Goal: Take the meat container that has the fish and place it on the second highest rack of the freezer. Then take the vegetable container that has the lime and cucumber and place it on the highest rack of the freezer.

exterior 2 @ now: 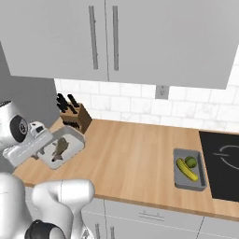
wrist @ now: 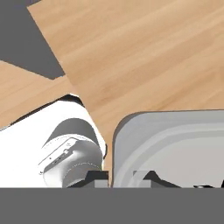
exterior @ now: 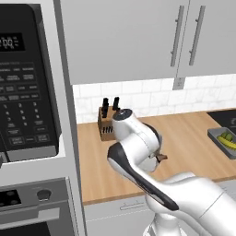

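While pinching the fish tray point(exterior 2: 63, 148) rim with the claw point(wrist: 120, 177), off the tabletop point(exterior 2: 135, 154) at its left end: keep it level so the fish point(exterior 2: 59, 148) stays put; veggie tray point(exterior 2: 189, 169) waits far right.

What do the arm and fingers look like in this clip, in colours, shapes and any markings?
The arm is glossy white, built of rounded, bulbous segments with dark grey to black bands curving along the joints. One joint ends in a round dark cap with a pale ring. The gripper has two small dark fingers with angular tips. No cables or lettering are visible.
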